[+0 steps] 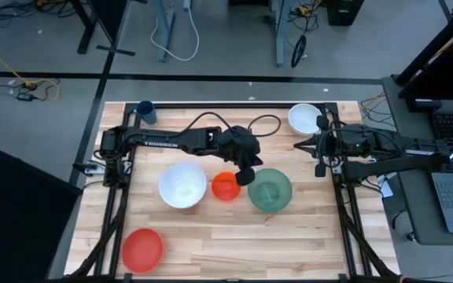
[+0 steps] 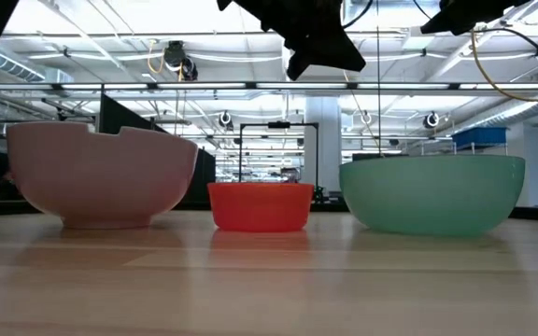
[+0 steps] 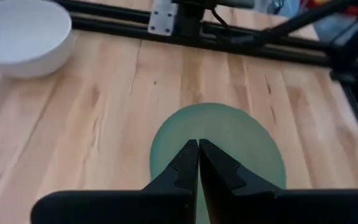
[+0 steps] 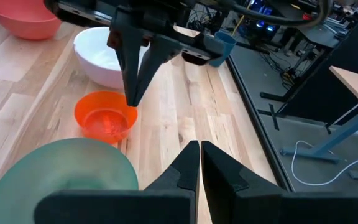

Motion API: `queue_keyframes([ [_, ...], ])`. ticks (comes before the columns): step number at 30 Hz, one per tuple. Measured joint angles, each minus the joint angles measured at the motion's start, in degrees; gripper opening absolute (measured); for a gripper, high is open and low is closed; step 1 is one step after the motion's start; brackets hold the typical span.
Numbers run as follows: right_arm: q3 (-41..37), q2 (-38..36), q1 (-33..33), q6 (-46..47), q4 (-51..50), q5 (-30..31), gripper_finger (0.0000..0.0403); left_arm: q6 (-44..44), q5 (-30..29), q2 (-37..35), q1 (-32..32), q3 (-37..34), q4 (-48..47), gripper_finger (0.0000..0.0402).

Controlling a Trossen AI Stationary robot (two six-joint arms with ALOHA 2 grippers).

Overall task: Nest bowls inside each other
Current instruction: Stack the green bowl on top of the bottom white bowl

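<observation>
- High view, biggest first: large white bowl (image 1: 182, 185) sits mid-table, left of the others; green bowl (image 1: 270, 189) to its right w/ the small orange-red bowl (image 1: 225, 186) between them, near both but touching neither as far as I can tell.
- Red bowl (image 1: 142, 247) is well apart at the near-left corner; smaller white bowl (image 1: 304, 118) at the far-right edge, just beside the right arm. None nested yet.
- Left gripper (image 1: 245, 178) hangs above the gap btwn orange-red and green bowls, fingers pressed together, holding nothing. The left wrist view shows the green bowl's floor straight below.
- Right gripper (image 1: 298, 145) is parked by the right rail, near the smaller white bowl, pincer also closed and empty.
- Handling, my guess: plain plastic, so light, stiff, not fragile, but smooth and slippery. Best hold is prob. a pinch on the rim wall, one finger inside, one outside. A light bowl may tilt or skid if nudged, so open the pincer before coming down.
- Small ones go into big ones, so the orange-red bowl looks like the easiest to lift.
- Hard to see: low view hides the red and smaller white bowls. The large white bowl's rim looks notched there, but I can't tell if it's chipped. The dark blue cup (image 1: 145, 111) at the far-left corner isn't part of the job.
</observation>
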Motion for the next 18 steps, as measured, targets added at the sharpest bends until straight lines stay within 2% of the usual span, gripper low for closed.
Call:
queue_keyframes([
  [5, 0.0, 0.0, 0.0, -0.2, 0.0, 0.0, 0.0, -6.4, -0.2, 1.5, 1.3, 0.2, -1.0, 0.0],
  [11, 0.0, 0.0, 0.0, -1.1, 1.0, 0.0, 0.0, -11.5, 1.4, 6.4, 1.6, 4.7, -4.6, 0.0],
  [15, -0.1, 0.0, 0.0, -1.1, 0.9, 0.0, 0.0, -13.7, 5.2, 9.9, 1.7, 7.0, -7.1, 0.0005],
  [18, -0.1, 0.0, 0.0, -0.7, 0.9, 0.0, 0.0, -16.4, 8.6, 11.1, 1.6, 8.5, -8.7, 0.0033],
])
